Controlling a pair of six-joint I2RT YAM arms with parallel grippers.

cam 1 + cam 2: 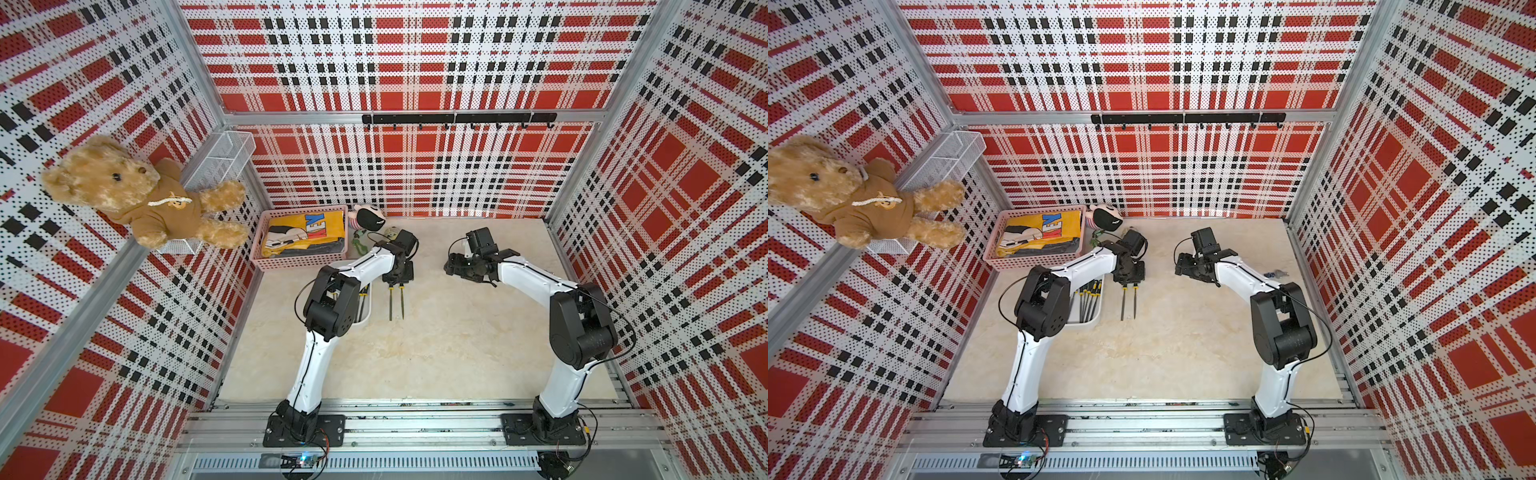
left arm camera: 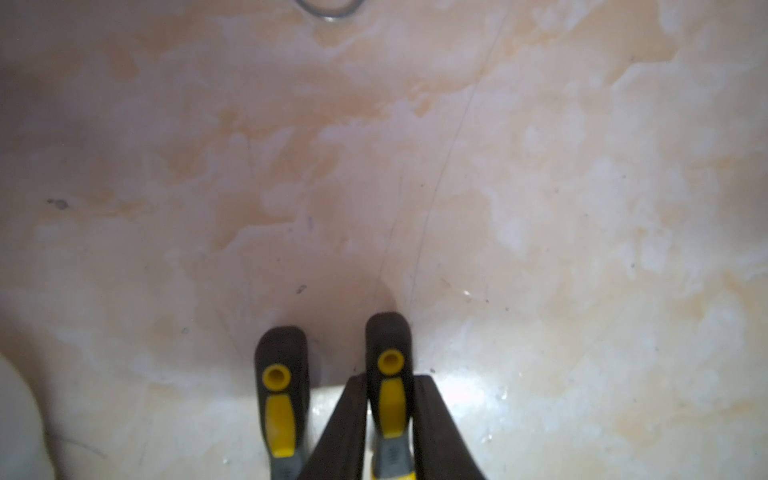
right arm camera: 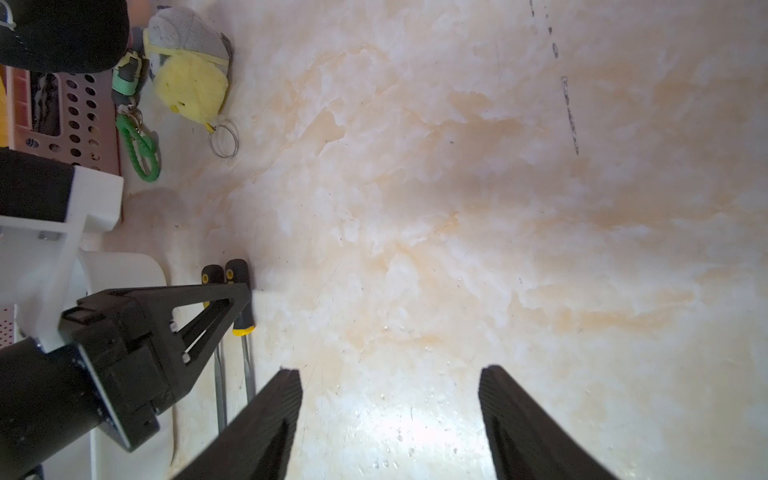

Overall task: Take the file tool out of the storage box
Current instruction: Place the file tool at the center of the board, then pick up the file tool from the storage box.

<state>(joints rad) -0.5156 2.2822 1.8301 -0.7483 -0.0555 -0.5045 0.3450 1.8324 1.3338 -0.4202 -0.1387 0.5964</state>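
1. Top views: two files (image 1: 1128,305) lie on the worktop (image 1: 1183,353) near its middle, just beside the storage box (image 1: 1096,321). More files (image 1: 1089,299) are inside, so the task looks partly done. Letters on yellow cloth (image 1: 291,232) read roughly "KEY".
2. Left wrist: left gripper (image 2: 390,379) hugs one file handle (image 2: 388,332); clamped or loose, cannot tell.
3. Right wrist: right gripper (image 3: 390,374) apart, empty.

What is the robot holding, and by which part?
The left gripper straddles the handle of one file lying on the table; whether it squeezes cannot be told. The right gripper is open and empty.
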